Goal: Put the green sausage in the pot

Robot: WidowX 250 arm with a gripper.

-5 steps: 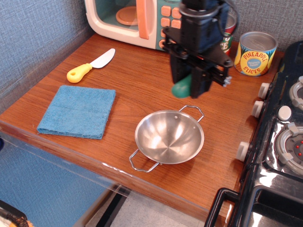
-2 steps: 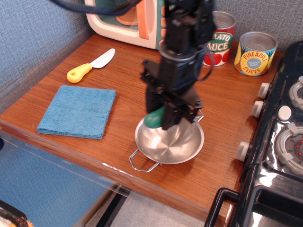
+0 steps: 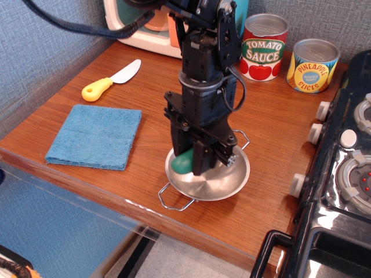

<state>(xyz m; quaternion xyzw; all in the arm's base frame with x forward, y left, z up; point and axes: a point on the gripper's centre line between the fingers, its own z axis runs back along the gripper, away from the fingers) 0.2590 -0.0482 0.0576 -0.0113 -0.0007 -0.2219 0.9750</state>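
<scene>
The gripper [image 3: 194,165], clamped on the green sausage [image 3: 185,162], has come lower than before and now sits inside the pot [image 3: 232,182]; whether the sausage touches the pot is apparently hidden.

A toy kitchen set up for a robot: a wooden counter [image 3: 145,104] carries a pastel play microwave [image 3: 152,23], tomato sauce can [image 3: 264,47], pineapple can [image 3: 313,65] and yellow-handled toy knife [image 3: 110,80], beside a black toy stove [image 3: 342,168]
</scene>
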